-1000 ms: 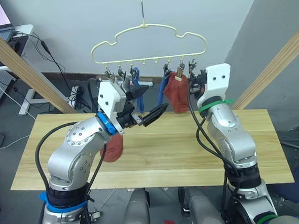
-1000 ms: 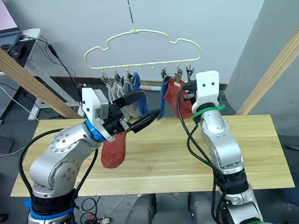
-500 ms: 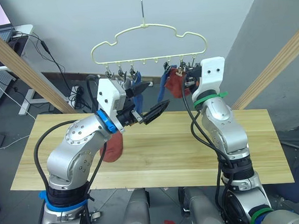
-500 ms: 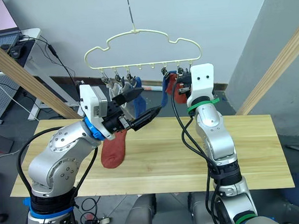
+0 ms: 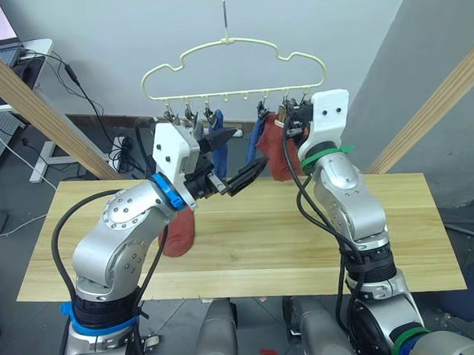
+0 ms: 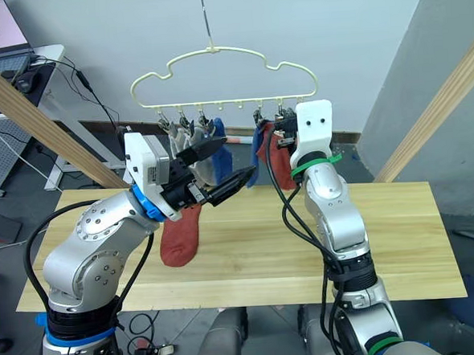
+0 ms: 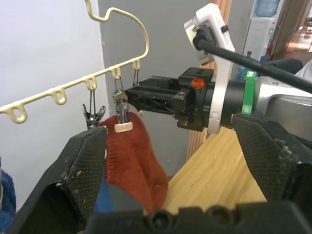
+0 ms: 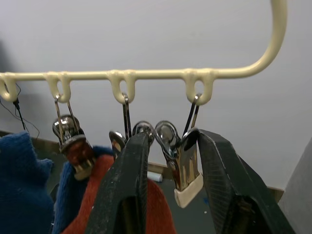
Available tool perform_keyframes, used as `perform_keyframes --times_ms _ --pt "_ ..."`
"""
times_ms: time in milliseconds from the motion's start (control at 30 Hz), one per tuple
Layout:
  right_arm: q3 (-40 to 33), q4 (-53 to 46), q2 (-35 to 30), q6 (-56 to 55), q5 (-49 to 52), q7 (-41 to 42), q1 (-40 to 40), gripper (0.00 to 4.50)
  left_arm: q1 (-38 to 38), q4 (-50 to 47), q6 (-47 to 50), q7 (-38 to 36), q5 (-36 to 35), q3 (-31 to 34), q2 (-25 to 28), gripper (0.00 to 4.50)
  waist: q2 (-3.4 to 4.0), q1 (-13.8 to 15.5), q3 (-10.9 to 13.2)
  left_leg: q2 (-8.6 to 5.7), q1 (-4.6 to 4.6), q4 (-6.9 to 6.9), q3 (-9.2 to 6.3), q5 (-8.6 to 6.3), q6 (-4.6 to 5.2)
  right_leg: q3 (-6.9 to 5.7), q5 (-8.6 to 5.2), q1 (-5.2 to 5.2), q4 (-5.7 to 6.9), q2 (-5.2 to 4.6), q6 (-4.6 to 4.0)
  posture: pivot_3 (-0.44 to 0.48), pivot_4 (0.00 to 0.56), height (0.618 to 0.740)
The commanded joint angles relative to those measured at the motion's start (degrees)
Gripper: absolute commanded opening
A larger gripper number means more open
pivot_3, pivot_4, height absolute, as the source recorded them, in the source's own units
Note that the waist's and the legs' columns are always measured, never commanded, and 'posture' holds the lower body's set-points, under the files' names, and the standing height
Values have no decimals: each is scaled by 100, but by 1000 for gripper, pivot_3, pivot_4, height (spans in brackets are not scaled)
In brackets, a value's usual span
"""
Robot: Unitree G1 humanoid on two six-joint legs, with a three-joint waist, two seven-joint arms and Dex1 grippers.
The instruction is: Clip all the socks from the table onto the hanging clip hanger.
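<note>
Since the earlier frame the right gripper (image 8: 168, 161) has stayed at the hanger (image 5: 230, 65), fingers now straddling the end clip (image 8: 184, 170). Going left to right: a red sock (image 6: 180, 236) lies on the table (image 5: 400, 216) beneath the left arm, long axis running away from the robot. The left gripper (image 5: 234, 157), nearer it, hangs above with fingers apart. Grey, blue and one red sock (image 7: 136, 161) hang clipped. No writing is legible.

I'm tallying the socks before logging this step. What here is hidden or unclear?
- Rust-red sock on the table: its upper part is hidden by the left arm, eye views.
- Grey socks: behind the left claw; count unclear.
- Right claw: straddles a clip; whether it presses is unclear.
</note>
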Motion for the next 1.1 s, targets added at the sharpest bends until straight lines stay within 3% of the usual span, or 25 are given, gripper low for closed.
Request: perform_keyframes --times_ms 33,1100 --pt "-70 -51 32 -154 1 19 -138 1603 -40 -215 -21 -4 -62 -3 45 4500 0 1 0 0 0 0 0 0 0 0 0 0 0 0 0 230 311 740" --pt "-167 -17 -174 -59 -305 -167 -107 1603 11 -196 -40 17 -19 -17 53 4500 0 6 0 0 1 1 0 0 0 0 0 1 2 0 0 228 313 740"
